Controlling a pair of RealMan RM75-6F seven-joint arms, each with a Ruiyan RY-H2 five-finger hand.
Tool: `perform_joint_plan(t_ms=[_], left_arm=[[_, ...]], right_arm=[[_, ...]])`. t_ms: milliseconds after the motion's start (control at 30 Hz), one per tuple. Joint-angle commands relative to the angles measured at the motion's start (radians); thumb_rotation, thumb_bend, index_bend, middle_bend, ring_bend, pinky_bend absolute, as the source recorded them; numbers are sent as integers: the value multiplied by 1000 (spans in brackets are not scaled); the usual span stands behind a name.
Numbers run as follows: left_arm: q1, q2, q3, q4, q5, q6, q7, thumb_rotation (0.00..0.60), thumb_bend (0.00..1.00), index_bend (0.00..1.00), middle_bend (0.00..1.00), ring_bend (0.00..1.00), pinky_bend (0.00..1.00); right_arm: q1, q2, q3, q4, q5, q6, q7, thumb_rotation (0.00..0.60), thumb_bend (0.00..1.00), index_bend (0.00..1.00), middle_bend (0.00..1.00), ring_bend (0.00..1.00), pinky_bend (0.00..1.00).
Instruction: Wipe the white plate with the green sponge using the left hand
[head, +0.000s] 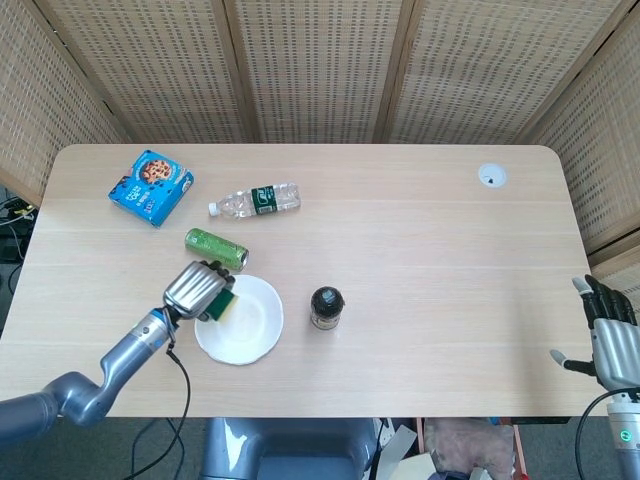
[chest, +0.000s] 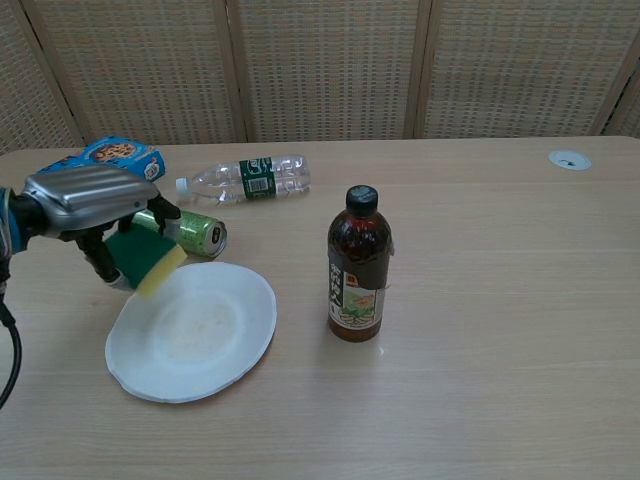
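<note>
The white plate lies on the table left of the dark bottle. My left hand grips the green sponge, green on top with a yellow underside. The sponge is raised and tilted over the plate's far left rim, and it looks clear of the plate in the chest view. My right hand hangs off the table's right edge in the head view, fingers spread, holding nothing.
A green can lies just behind the plate and left hand. A clear water bottle and blue cookie box lie farther back. A dark bottle stands right of the plate.
</note>
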Motion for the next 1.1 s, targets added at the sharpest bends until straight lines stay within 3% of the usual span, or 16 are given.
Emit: perform_joint_plan(t_ms=[33, 267, 433, 500, 567, 633, 700, 900, 1100], left_arm=[[20, 18, 7, 81, -28, -18, -48, 600, 179, 591, 465, 304, 475], [42, -27, 25, 289, -58, -71, -129, 600, 179, 591, 465, 304, 475], [35, -109, 30, 427, -51, -112, -196, 600, 181, 588, 458, 304, 460], [31, -132, 37, 460, -51, -141, -200, 600, 177, 535, 394, 288, 387], [29, -140, 38, 473, -67, -169, -161, 600, 122, 327, 178, 167, 214], [32, -137, 32, 463, -86, -179, -130, 600, 40, 105, 29, 40, 81], [39, -116, 19, 415, -115, -184, -107, 600, 1, 2, 0, 0, 12], [102, 31, -17, 163, -123, -34, -115, 600, 0, 0, 0, 0, 0], [200, 150, -29, -19, -85, 173, -160, 600, 0, 0, 0, 0, 0]], right_arm=[[-1, 0, -1, -1, -1, 2, -2, 600, 0, 0, 0, 0, 0], [2, -5, -2, -2, 0, -1, -14, 600, 0, 0, 0, 0, 0], [4, -11, 0, 0, 9, -5, -28, 600, 0, 0, 0, 0, 0], [4, -11, 1, 0, 13, -6, -28, 600, 0, 0, 0, 0, 0], [4, -9, 1, 1, 15, -8, -25, 600, 0, 0, 0, 0, 0], [4, -7, 2, 0, 15, -10, -19, 600, 0, 0, 0, 0, 0], [4, -3, 3, 0, 16, -11, -11, 600, 0, 0, 0, 0, 0], [-3, 9, 2, -8, 2, 3, 10, 600, 0, 0, 0, 0, 0], [-10, 18, 1, -14, -13, 18, 25, 600, 0, 0, 0, 0, 0]])
